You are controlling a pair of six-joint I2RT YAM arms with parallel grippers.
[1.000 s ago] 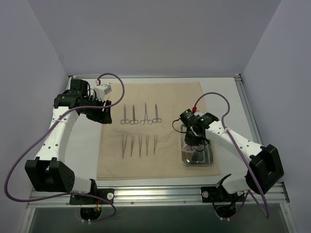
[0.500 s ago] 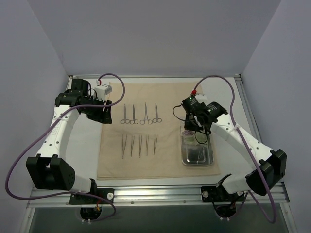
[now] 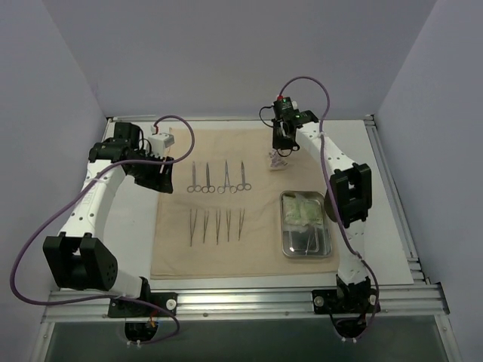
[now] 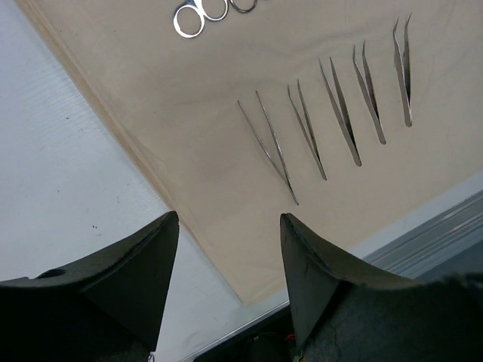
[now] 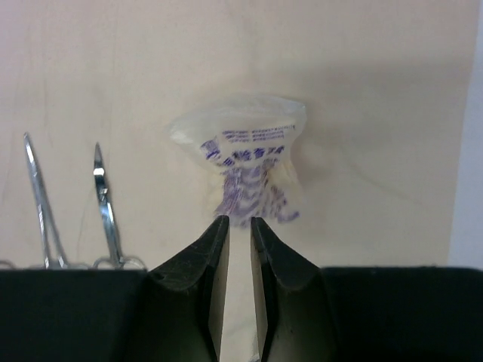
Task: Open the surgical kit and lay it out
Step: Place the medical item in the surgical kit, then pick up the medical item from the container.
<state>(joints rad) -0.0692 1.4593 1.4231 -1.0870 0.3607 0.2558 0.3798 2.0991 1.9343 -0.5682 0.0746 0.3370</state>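
Beige cloth [image 3: 241, 260] spread flat, bearing clamps [image 3: 219, 177], tweezers [image 3: 216, 226], tray [image 3: 306, 257] — packet [image 3: 276, 159] held above.

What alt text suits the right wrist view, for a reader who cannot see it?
The right gripper, its jaws only slightly apart, holds a crumpled pale packet with purple print above the beige cloth. Two steel clamps lie at the left.

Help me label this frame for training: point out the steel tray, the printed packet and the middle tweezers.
steel tray [image 3: 307, 257]: top external view, on its near rim.
printed packet [image 5: 249, 154]: right wrist view, on the middle of its purple print.
middle tweezers [image 4: 351, 143]: left wrist view, close to the joined end.
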